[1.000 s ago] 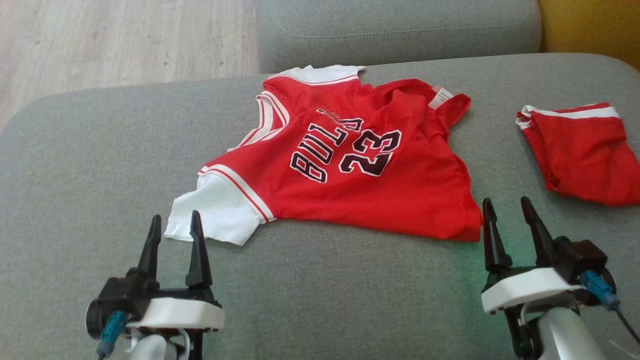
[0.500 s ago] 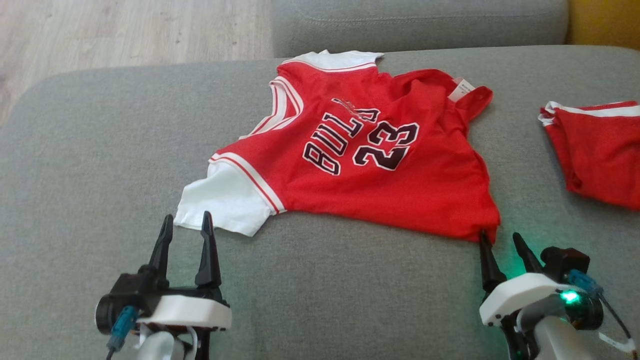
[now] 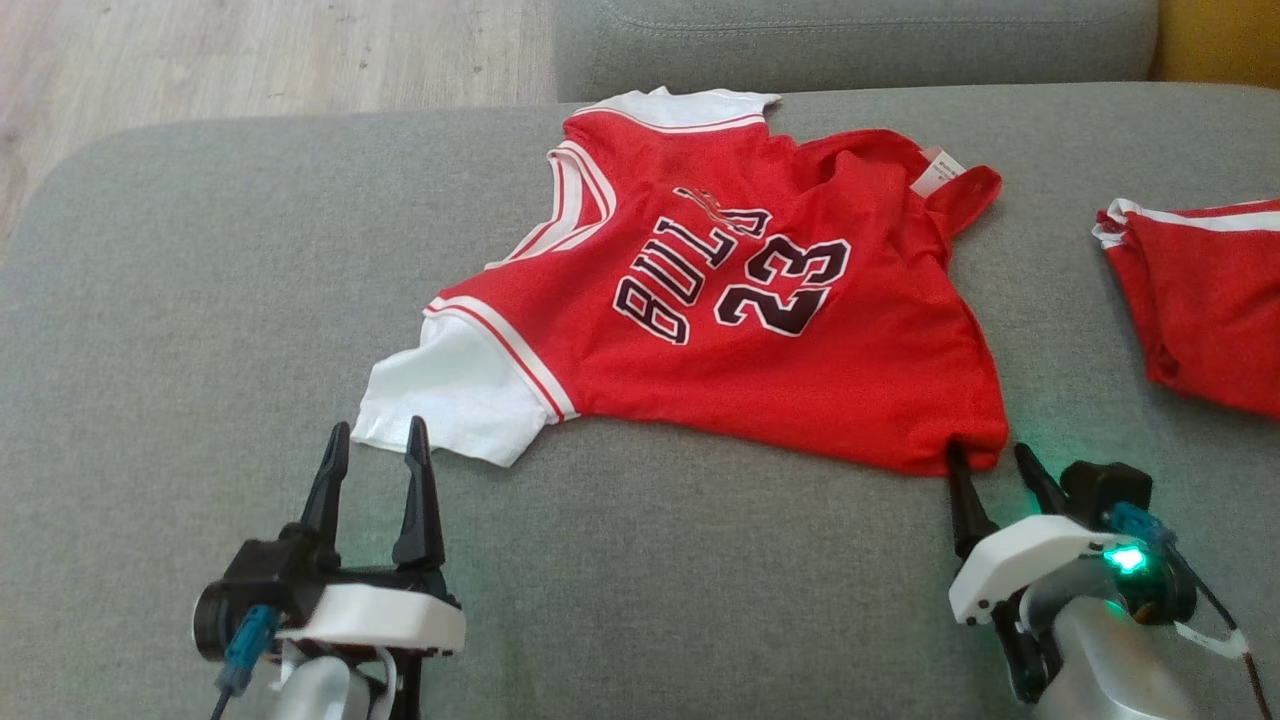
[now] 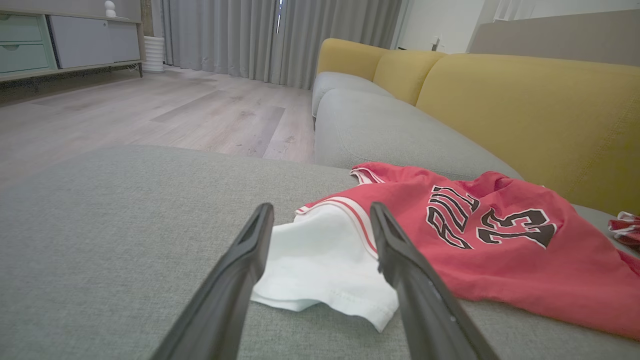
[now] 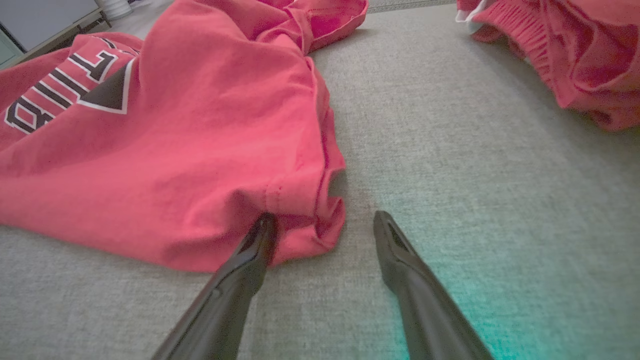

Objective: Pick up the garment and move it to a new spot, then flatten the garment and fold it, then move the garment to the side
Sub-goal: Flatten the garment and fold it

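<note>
Head view: the red jersey [image 3: 760, 330] lies spread on the grey sofa seat [image 3: 200, 300], print up, rumpled towards its far hem corner. Over the last second the right gripper [image 3: 988, 458] has closed in on the jersey's near hem corner [image 3: 975, 450]. The left gripper [image 3: 375, 435] sits just short of its white sleeve [image 3: 450, 400]. Both jaws stand apart.

Left wrist view: the sleeve lies ahead between our jaws, untouched.

Right wrist view: one finger [image 5: 255, 245] touches the bunched hem. We judge the pick-up is near.

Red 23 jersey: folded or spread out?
Spread, not folded. The jersey lies opened out on the grey cushion, print mostly showing, a white sleeve out flat; the corner by the right gripper is rumpled.
</note>
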You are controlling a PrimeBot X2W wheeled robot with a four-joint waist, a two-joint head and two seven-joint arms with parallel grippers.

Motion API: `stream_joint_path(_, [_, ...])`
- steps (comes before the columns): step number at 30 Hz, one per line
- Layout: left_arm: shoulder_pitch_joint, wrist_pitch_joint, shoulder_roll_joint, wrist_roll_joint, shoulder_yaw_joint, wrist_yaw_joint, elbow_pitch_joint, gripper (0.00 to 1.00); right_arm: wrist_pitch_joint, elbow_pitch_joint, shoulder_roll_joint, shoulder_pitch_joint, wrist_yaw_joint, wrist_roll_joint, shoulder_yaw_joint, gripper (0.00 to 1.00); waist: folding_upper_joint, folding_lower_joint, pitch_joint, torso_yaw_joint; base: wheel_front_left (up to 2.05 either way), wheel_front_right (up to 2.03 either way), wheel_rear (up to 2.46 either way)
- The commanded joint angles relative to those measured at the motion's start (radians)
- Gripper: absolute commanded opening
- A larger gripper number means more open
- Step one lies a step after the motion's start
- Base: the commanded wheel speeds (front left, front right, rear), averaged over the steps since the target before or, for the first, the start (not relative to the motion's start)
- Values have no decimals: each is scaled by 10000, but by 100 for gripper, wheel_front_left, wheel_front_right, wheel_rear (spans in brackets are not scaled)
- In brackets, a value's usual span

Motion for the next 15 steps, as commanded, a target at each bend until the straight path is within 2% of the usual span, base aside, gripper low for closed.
stream_joint_path(1, [-501,-95,13,86,300,-33,-254,100,-89,-82,-29,-250,65,-74,296,100,0,0,-3,-7,0,0,0])
stream_joint_path(2, [-512,-95,11,86,308,-37,-228,100,-70,-2,-29,-290,65,-70,365,87,0,0,-10,-13,0,0,0])
stream_joint_path(3, [-516,-95,9,82,320,-37,-199,100,-65,63,-29,-319,65,-74,427,16,0,0,-25,-26,0,0,0])
stream_joint_path(4, [-513,-95,8,80,333,-34,-166,100,-70,109,-29,-334,65,-74,482,0,0,0,-52,-44,0,0,0])
stream_joint_path(9, [-426,-95,2,81,462,2,-41,100,-238,21,-29,-379,65,182,410,0,0,0,-226,-220,0,0,0])
stream_joint_path(15, [-366,-95,-2,151,587,33,111,100,-423,-556,-29,-363,65,-22,-465,0,0,0,-348,-509,0,0,0])
